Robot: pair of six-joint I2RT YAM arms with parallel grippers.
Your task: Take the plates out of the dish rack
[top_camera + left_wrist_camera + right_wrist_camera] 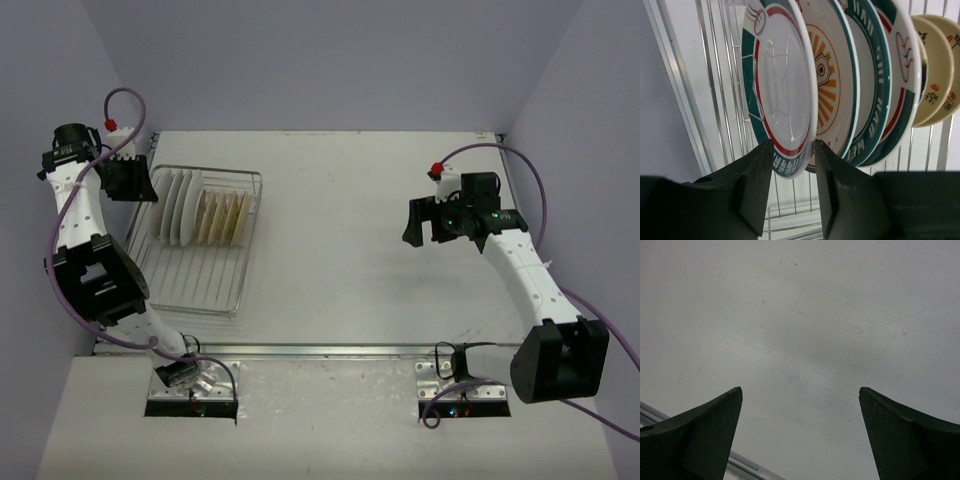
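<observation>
- Left gripper fingers straddle the front plate at its lower rim; whether they clamp it I cannot tell.
- White characters on its teal rim are too skewed to read; the third plate shows "WE".
- Plates stand edge-on in the dish rack, left of the top view.
- Right gripper gapes wide over the table.

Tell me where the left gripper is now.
The left gripper is at the top view's far left, by the left edge of the rack; in its wrist view the fingers flank the rim of the nearest plate.
</observation>
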